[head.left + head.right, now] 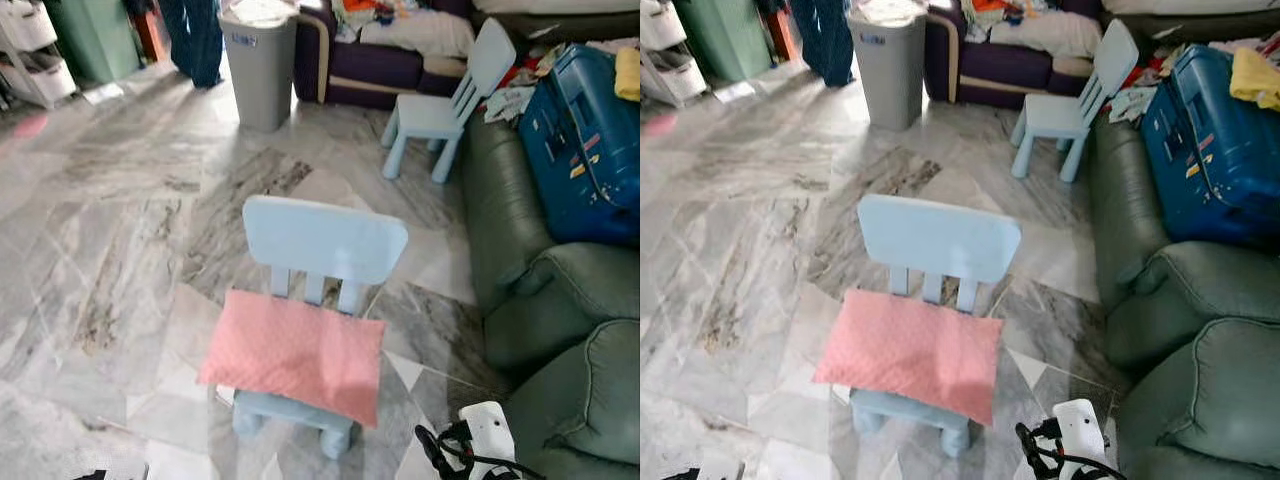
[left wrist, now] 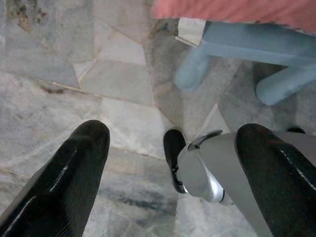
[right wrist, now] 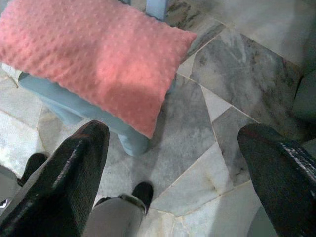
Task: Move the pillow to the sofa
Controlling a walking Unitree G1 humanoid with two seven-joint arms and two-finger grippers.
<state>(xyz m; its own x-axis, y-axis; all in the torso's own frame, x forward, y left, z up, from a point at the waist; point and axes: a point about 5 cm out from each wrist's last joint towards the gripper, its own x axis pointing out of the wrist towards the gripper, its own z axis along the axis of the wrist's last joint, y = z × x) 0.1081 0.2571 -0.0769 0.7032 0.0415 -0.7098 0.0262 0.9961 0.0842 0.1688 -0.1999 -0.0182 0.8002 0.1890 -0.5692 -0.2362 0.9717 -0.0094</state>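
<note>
One pink pillow (image 1: pixel 296 352) here, lying flat across the seat of the near light blue chair (image 1: pixel 322 245), its corners overhanging the seat edges. That makes two small blue chairs in all: the second chair (image 1: pixel 452 100) stands further off, beside the green sofa (image 1: pixel 545 300) that runs along the robot's right. One blue suitcase (image 1: pixel 585 140) sits on that sofa, and one grey bin (image 1: pixel 259 65) stands at the far side of the marble floor (image 1: pixel 110 230), next to a dark purple couch (image 1: pixel 370 60) piled with clothes.

Left gripper (image 2: pixel 170 163) hangs low over the floor tiles, fingers spread wide apart, gripping nothing, the chair's legs just ahead. Right gripper (image 3: pixel 173 163) likewise wide open and empty, hovering above the floor with the pillow's corner ahead of it, not touching.
</note>
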